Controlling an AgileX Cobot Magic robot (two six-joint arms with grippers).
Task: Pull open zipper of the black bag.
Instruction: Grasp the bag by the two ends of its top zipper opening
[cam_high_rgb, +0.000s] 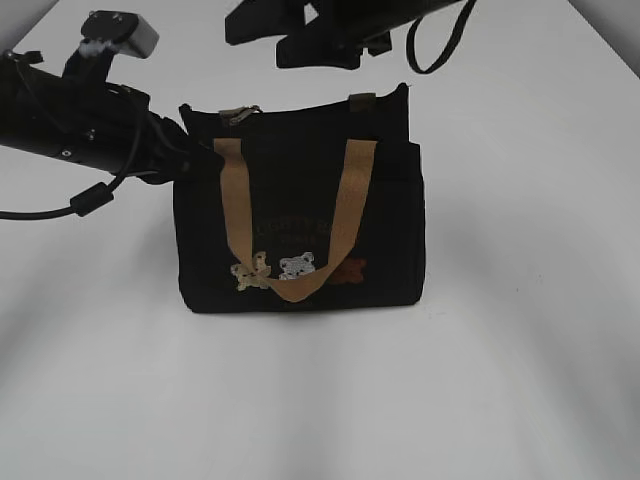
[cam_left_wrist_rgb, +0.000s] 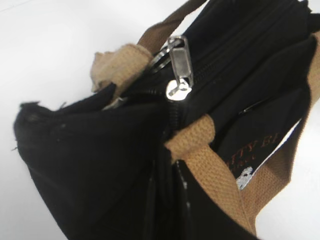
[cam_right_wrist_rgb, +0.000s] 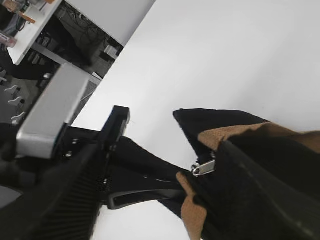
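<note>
We see the left gripper pinching the black bag corner beside the zipper; the right gripper hangs wide above.

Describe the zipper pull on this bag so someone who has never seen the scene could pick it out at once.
Start at the black bag standing on the white table. Along its top edge, at the end the left gripper meets, sits the zipper pull. It is a small silvery metal tab, the only shiny piece there; the tan webbing handles beside it are matte woven fabric.
</note>
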